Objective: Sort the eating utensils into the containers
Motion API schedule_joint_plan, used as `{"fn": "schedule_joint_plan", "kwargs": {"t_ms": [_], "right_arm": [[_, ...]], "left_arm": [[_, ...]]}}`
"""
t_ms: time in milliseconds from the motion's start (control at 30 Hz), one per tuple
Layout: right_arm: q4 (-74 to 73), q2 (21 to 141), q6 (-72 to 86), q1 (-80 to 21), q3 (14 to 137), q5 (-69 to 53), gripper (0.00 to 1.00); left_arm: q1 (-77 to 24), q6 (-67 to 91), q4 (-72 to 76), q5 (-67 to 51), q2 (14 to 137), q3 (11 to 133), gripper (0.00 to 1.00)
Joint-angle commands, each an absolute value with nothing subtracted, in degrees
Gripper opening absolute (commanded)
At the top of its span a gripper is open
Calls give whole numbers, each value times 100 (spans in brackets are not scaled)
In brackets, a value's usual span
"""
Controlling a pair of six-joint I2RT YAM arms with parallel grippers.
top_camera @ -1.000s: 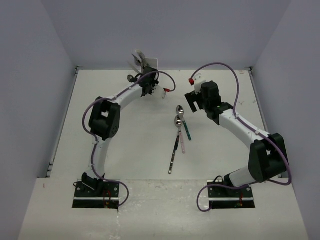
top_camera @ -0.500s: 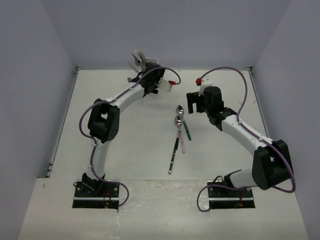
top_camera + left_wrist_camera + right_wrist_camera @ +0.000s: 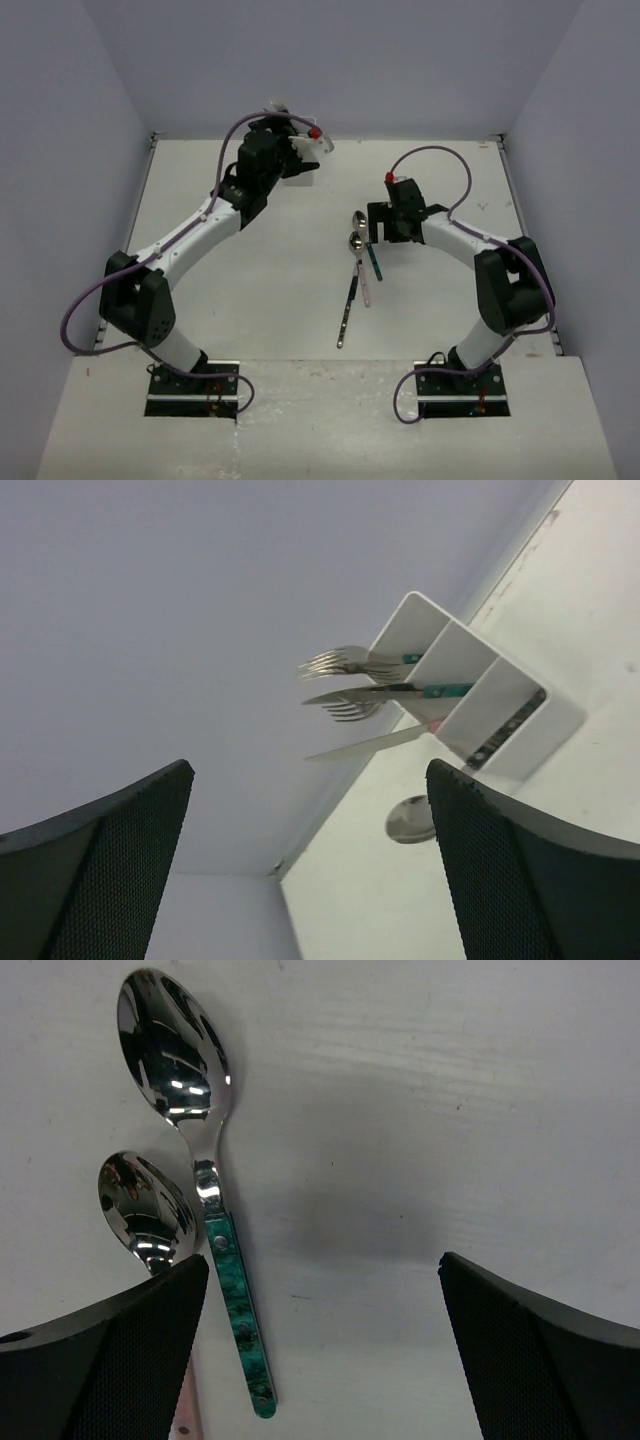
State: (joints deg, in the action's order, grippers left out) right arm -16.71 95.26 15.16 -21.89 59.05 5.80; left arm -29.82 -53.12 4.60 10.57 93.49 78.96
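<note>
Teal-handled spoon [image 3: 218, 1240] sits mid tabletop [image 3: 260, 300], long axis far-to-near, bowl toward far edge, under the right jaws, which are wide apart, empty, spoon off-centre beside one finger; left jaws also apart, empty, by holder [image 3: 470, 695] at far edge.

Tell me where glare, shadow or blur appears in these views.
Right wrist: glare spots on the bowl of the shiny teal-handled metal spoon, a soft shadow beside its handle. Left wrist: the white plastic compartment holder is sharp, the near black gripper fingers soft. Top external: even light.
</note>
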Motion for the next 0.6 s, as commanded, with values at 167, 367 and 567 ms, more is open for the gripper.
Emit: {"fn": "schedule_joint_plan", "kwargs": {"t_ms": [167,367,567], "right_arm": [[-2610,10195,2110,-2733,6600,852,99],[-3111,10617,2539,-2900,6855,1353,99],[-2963,10433,2716,-2909,6540,1275,96]], "left_arm": [[-3023,-3367,1661,641,8640,6566,100],[-3015,-3191,1450,887,8719,6539,100],[-3015,-3164,1222,835,8806,6539,100]]}}
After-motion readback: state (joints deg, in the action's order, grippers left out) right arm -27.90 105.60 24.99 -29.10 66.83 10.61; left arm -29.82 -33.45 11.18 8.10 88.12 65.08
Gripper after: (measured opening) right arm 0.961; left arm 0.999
